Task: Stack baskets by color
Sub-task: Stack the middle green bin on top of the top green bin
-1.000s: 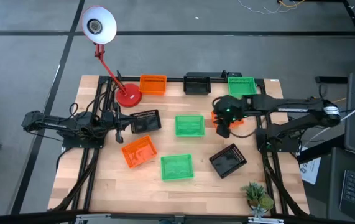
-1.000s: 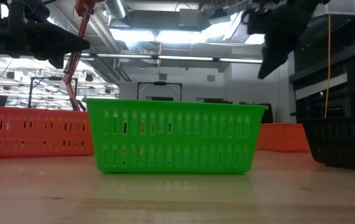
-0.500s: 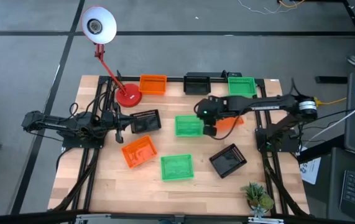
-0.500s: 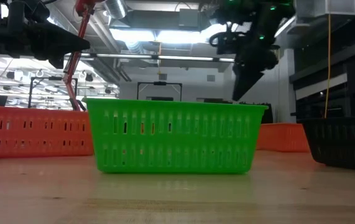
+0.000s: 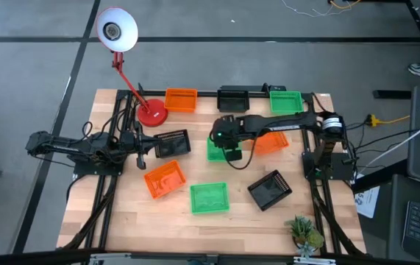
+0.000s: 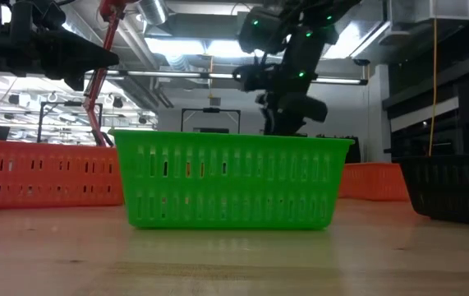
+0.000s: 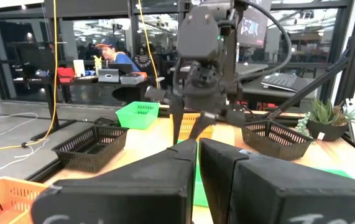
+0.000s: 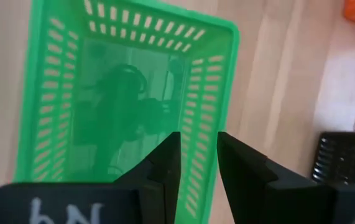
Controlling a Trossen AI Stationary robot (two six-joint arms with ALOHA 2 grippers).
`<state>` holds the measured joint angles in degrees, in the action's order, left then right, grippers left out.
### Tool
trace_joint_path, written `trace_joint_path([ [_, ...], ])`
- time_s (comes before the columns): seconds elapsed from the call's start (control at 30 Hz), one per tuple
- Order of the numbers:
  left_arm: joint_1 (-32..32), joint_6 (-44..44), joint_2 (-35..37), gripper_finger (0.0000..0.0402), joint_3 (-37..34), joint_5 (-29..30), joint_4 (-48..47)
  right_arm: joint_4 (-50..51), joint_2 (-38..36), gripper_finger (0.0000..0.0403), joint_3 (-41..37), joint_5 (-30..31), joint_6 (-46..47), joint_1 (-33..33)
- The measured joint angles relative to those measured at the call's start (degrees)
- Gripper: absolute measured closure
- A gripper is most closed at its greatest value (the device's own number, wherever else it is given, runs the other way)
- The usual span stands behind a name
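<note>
A green basket sits on its base at mid-table. My right gripper hangs over it, open and pointing steeply down. In the right wrist view its fingers stand on either side of the basket's long side wall, above the rim; no touch shows. An orange basket lies just right of it. Two more green baskets rest at the far right and near the front. My left gripper waits shut at the table's left, beside a black basket.
Along the far edge stand an orange basket and a black basket. Another orange basket and a black basket lie toward the front. A red-based lamp stands far left and a potted plant near right.
My right gripper has swung toward the table's left and sunk, from above the orange basket at the right to over the middle green basket. It has rolled about its own axis on the way. Its fingers stay open. No basket has moved.
</note>
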<state>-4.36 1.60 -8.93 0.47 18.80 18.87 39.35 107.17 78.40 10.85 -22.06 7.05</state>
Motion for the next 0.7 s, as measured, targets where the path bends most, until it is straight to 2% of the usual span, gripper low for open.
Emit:
trace_joint_path([
  [0.43, 0.0, 0.0, 0.0, 0.039, 0.0, 0.0, -0.2, -0.9, 2.4, 0.0297, 1.4, 0.1, 0.7, 2.5],
  [0.7, 0.0, 0.0, 0.0, 0.039, 0.0, 0.0, -0.2, -2.5, 2.4, 0.0297, -1.4, -0.2, 0.5, 4.4],
])
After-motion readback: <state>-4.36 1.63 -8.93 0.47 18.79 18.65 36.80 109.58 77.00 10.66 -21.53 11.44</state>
